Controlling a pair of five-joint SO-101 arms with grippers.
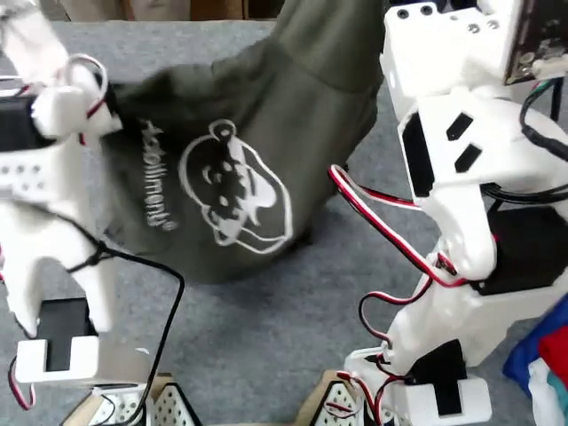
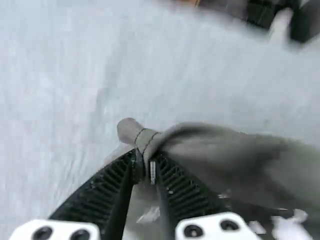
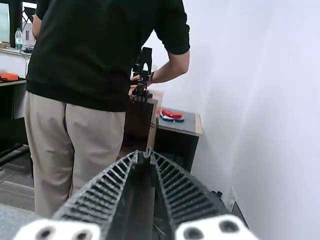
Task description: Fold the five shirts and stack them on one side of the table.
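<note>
The left claw (image 2: 143, 159) is clamping its two fingers tight on a bunched edge of the dark olive shirt (image 2: 225, 160), holding that edge well above the grey counter (image 2: 75, 75). In the high view the shirt (image 1: 240, 177) is hanging from both claws over the middle of the counter (image 1: 293, 302) between the two arms, its white print facing up. The right claw (image 3: 145, 154) is pressing its fingers together on the other end of the shirt and pointing out into the room, while a heap of coloured cloth (image 1: 546, 364) is sitting at the counter's right edge.
</note>
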